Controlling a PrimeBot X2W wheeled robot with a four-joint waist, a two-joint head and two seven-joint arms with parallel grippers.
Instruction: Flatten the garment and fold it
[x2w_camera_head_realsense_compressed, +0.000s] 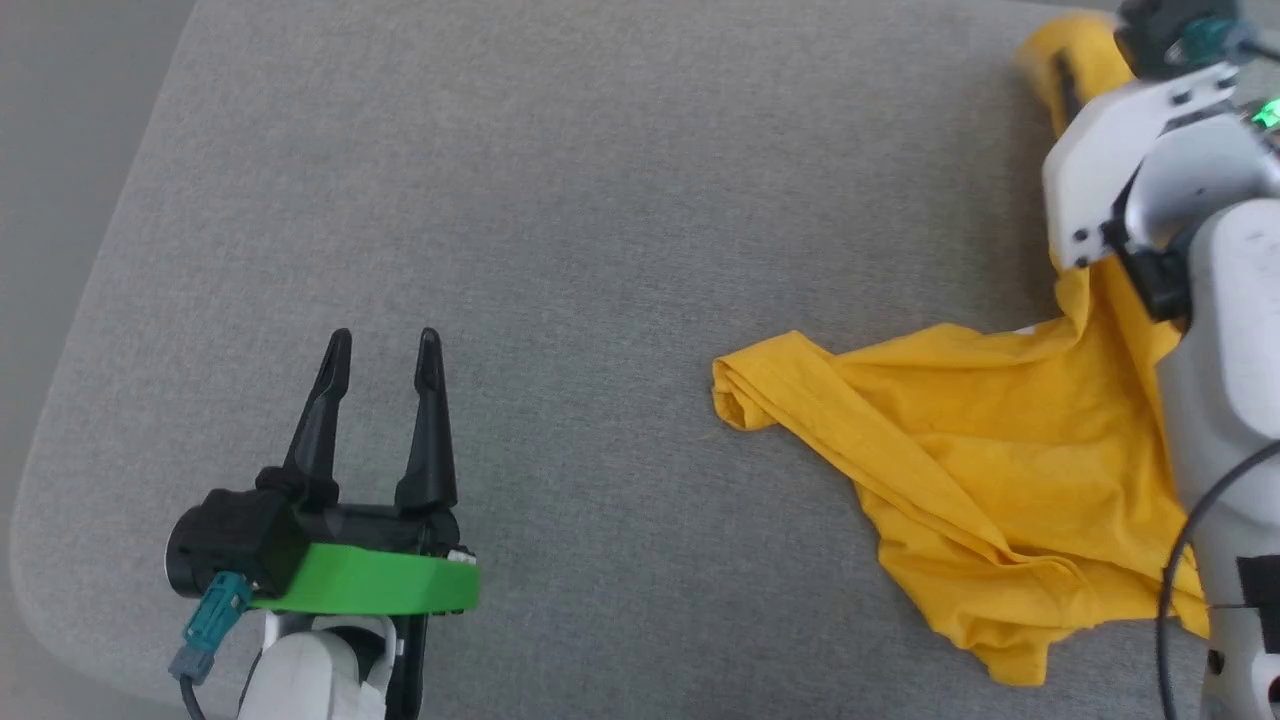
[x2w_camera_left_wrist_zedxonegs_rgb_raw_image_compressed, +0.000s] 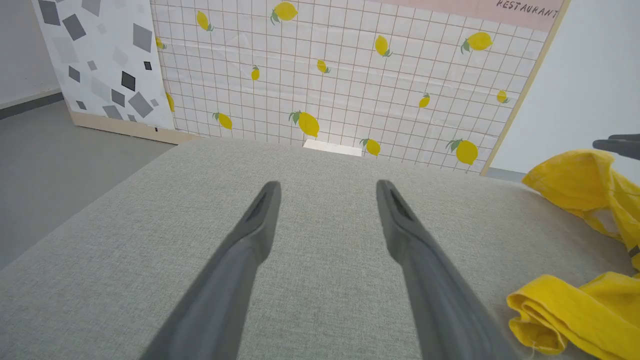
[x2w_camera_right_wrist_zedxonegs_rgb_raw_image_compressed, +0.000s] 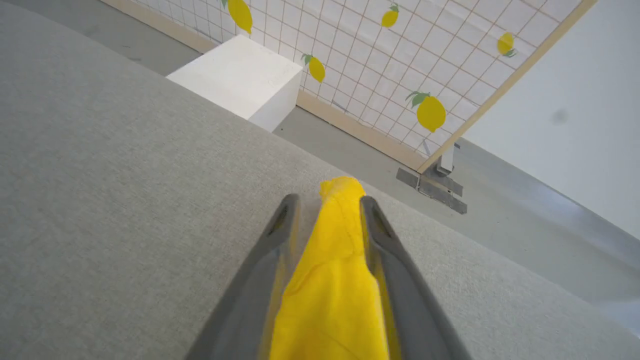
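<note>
The yellow T-shirt (x2w_camera_head_realsense_compressed: 980, 430) lies crumpled on the right part of the grey cloth-covered desk (x2w_camera_head_realsense_compressed: 600, 200). A rolled edge of it points toward the middle of the desk, and another part runs up along the right arm (x2w_camera_head_realsense_compressed: 1130, 170) toward the far right corner. Its print is not to be seen; only plain yellow folds show. In the right wrist view the right pincer (x2w_camera_right_wrist_zedxonegs_rgb_raw_image_compressed: 328, 200) has a bunched strip of the shirt (x2w_camera_right_wrist_zedxonegs_rgb_raw_image_compressed: 330, 290) between its two dark fingers. These stand somewhat apart, with a thin sliver of grey beside the left fingertip, and I cannot tell whether they press on the cloth or have let it go. The left pincer (x2w_camera_head_realsense_compressed: 384, 340) hovers over the bare near-left part of the desk, well apart from the shirt, its fingers spread wide and nothing between them. From the left wrist view the left pincer (x2w_camera_left_wrist_zedxonegs_rgb_raw_image_compressed: 327, 187) faces a board printed with lemons (x2w_camera_left_wrist_zedxonegs_rgb_raw_image_compressed: 350, 75), and the shirt (x2w_camera_left_wrist_zedxonegs_rgb_raw_image_compressed: 565, 310) lies off to the right. A white box (x2w_camera_right_wrist_zedxonegs_rgb_raw_image_compressed: 240, 75) stands on the floor beyond the desk.
</note>
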